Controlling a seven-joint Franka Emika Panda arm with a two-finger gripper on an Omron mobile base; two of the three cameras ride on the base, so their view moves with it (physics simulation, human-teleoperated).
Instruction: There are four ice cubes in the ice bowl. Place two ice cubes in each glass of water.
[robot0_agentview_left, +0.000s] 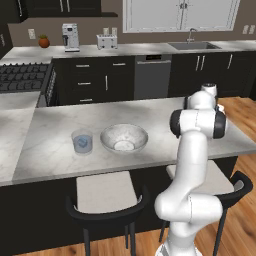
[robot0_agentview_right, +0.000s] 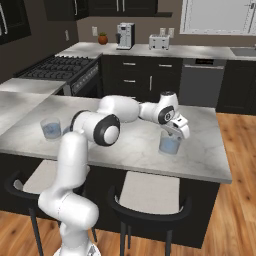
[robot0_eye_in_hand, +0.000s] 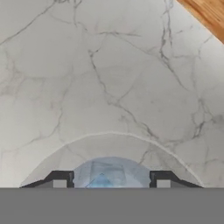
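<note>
One glass (robot0_agentview_left: 82, 142) stands just left of the ice bowl (robot0_agentview_left: 124, 138).

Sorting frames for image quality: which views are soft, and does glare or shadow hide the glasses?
Left base view: evenly lit, slightly soft; the left glass and ice bowl read clearly, with faint shadows. Right base view: similar softness; the right glass is partly covered by the gripper. Hand view: blurred, glass rim curved; no glare.
</note>
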